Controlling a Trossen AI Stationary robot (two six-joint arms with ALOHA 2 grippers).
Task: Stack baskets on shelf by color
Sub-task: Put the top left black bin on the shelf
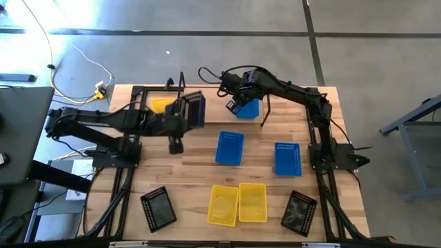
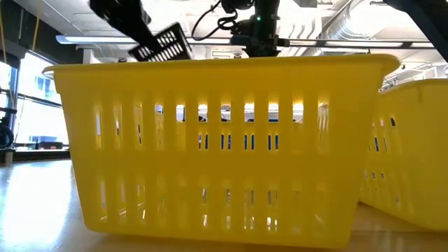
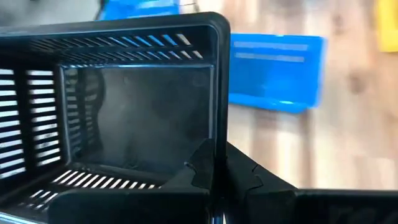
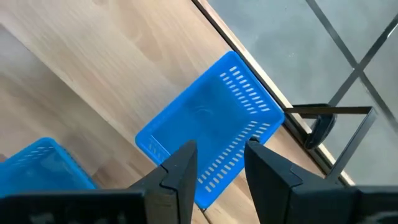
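You'll find no legible writing. Your left tool [image 3: 214, 177] grips a black basket [image 3: 112, 106]; your right tool [image 4: 219, 163], fingers parted, hangs above a blue basket [image 4: 211, 134].

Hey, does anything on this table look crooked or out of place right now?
The two black mesh baskets at the near edge lie askew to the table edge, unlike the paired yellow baskets. Another black basket hangs tilted in the left gripper, clamped by its wall.

A light wooden worktop [image 1: 200, 176] is sitting on a grey concrete floor [image 1: 372, 41] crossed by dark lines. Yellow and white cables [image 1: 76, 65] are trailing over it. Daylight is pouring through windows [image 2: 24, 98]; ceiling ducts [image 2: 350, 28] are running overhead.
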